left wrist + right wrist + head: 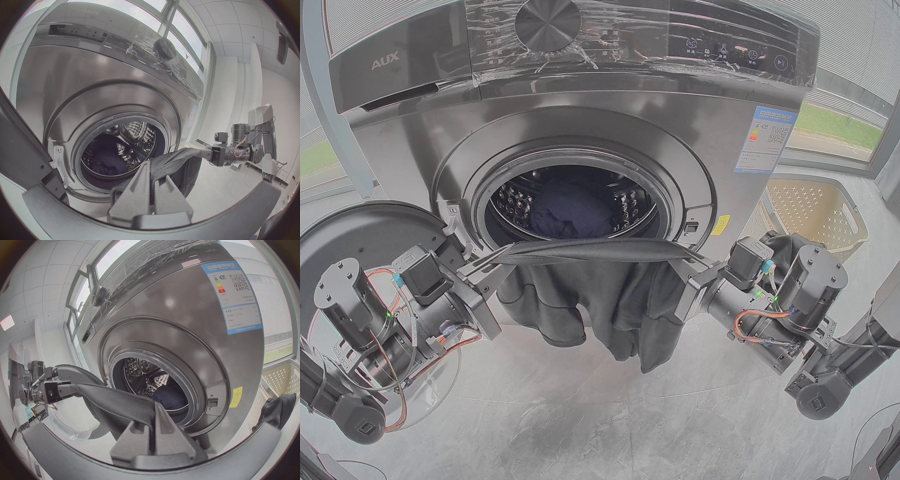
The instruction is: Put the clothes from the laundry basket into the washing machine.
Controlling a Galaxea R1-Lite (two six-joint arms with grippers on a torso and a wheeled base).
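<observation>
Head view: one washing machine (650, 125), its one round door (362, 228) swung open on the robot's left. Two pincers sit in front of the opening: left pincer (490, 265) and right pincer (687, 265), each clamped tight on one end of a single dark garment (600, 294). Its top edge is stretched taut between them across the lower part of the opening, and the rest hangs toward the floor (581, 406). One dark blue bundle (572, 209) lies inside the drum. One cream laundry basket (812, 206) stands beside the machine on the robot's right, with one black cloth (278, 408) draped over its rim.
</observation>
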